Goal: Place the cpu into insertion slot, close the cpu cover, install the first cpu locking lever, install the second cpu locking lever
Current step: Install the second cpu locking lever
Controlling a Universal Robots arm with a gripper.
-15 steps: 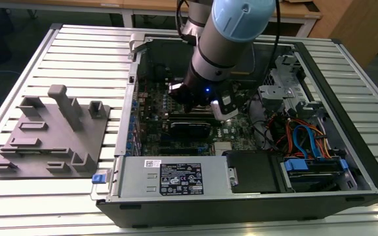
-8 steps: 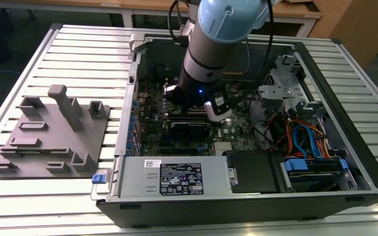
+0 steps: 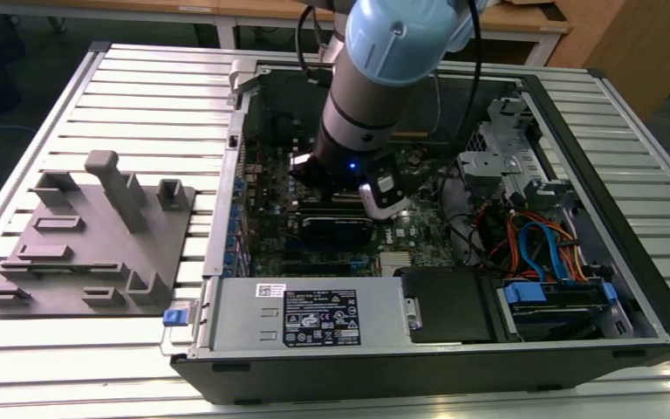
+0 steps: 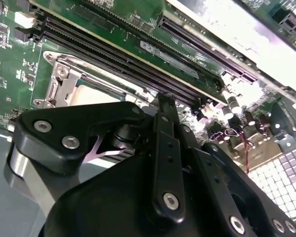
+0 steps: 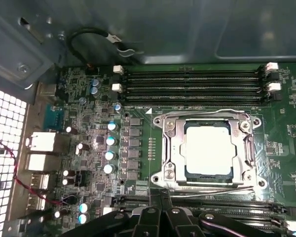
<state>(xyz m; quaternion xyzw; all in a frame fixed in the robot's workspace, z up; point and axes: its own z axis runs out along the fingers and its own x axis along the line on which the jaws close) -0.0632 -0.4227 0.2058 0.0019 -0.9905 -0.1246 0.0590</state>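
In the first wrist view you see the chip (image 5: 208,152) seated in its socket on the motherboard (image 5: 138,148), the cover (image 5: 175,148) shut flat around it, while your gripper (image 5: 160,217) sits just beside the socket's edge, finger spacing indiscernible.

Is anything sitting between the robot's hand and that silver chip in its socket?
Only parts of the socket. In the first wrist view the cpu lies in its socket under the cpu cover, with the cover's metal edge and a locking lever between it and the hand.
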